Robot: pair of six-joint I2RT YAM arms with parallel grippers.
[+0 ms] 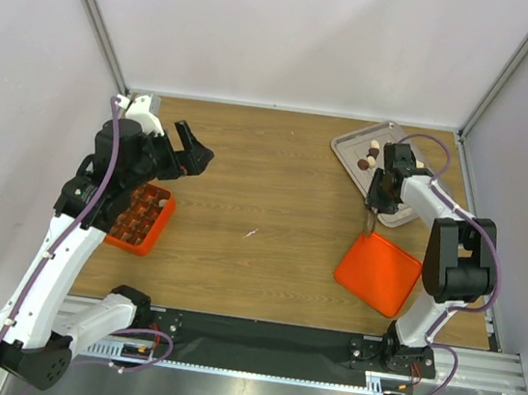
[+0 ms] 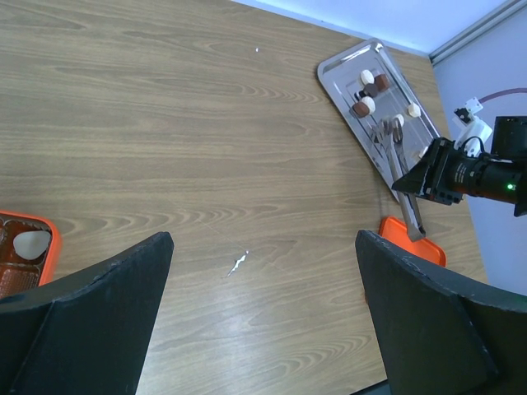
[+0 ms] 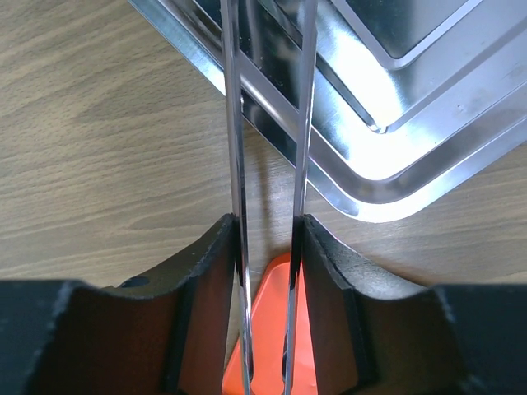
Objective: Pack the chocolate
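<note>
Several pieces of chocolate [image 1: 373, 153], dark brown and cream-white, lie on a metal tray [image 1: 351, 143] at the back right; in the left wrist view the chocolate [image 2: 366, 92] sits near the tray's [image 2: 346, 66] middle. My right gripper [image 1: 379, 189] is shut on thin metal tongs [image 2: 394, 144], whose tips rest over the tray. Both tong arms [image 3: 235, 123] are pressed between the right gripper's [image 3: 268, 234] fingers. An orange gridded box [image 1: 141, 218] at the left holds just one white piece [image 2: 31, 243]. My left gripper [image 1: 195, 150] hangs open above bare table [image 2: 263, 247].
An orange lid [image 1: 378, 274] lies flat near the right arm's base, just in front of the tray, with the tongs' back end over it [image 3: 284, 329]. Grey walls and metal posts close in the table on three sides.
</note>
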